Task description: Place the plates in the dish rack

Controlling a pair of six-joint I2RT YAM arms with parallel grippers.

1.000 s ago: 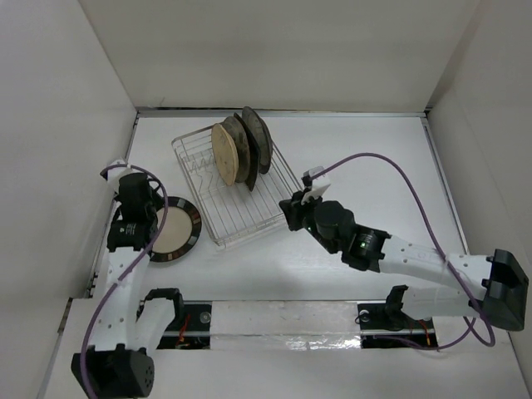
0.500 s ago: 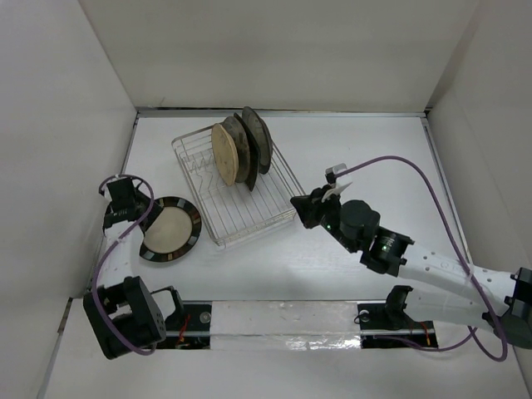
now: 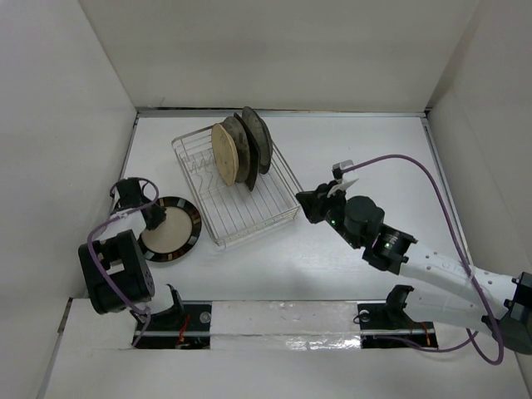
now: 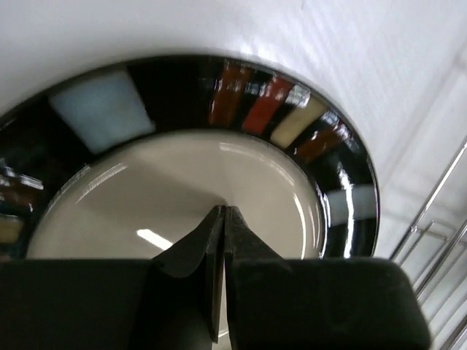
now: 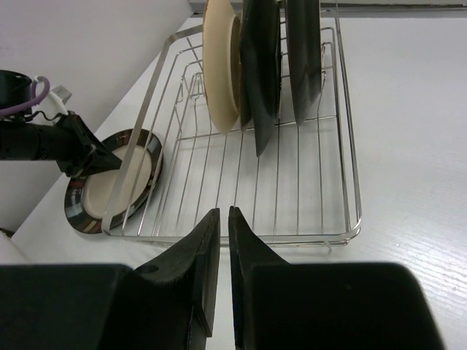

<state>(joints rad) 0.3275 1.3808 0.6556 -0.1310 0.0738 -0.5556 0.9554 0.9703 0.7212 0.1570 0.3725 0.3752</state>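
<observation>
The black-striped-rim cream plate (image 3: 174, 229) lies flat on the table, left of the dish rack (image 3: 258, 228). My left gripper (image 3: 157, 219) is shut and empty, its tips low over the plate's cream centre (image 4: 182, 182). Whether they touch it I cannot tell. At least four plates stand upright in the rack's far end: a tan round one (image 3: 222, 155) and at least three dark ones. My right gripper (image 3: 306, 204) is shut and empty, just off the rack's near right corner. In the right wrist view its tips (image 5: 221, 213) point at the rack's near rim (image 5: 233, 238).
White walls close in the table at left, back and right. The rack's near half holds only bare wires (image 5: 277, 189). The rack's wires (image 4: 438, 211) show just right of the flat plate. A purple cable (image 3: 399, 162) loops over the right arm.
My left arm has swung round and its gripper has come from the plate's left side onto the plate. My right gripper has backed a little to the right, away from the rack.
</observation>
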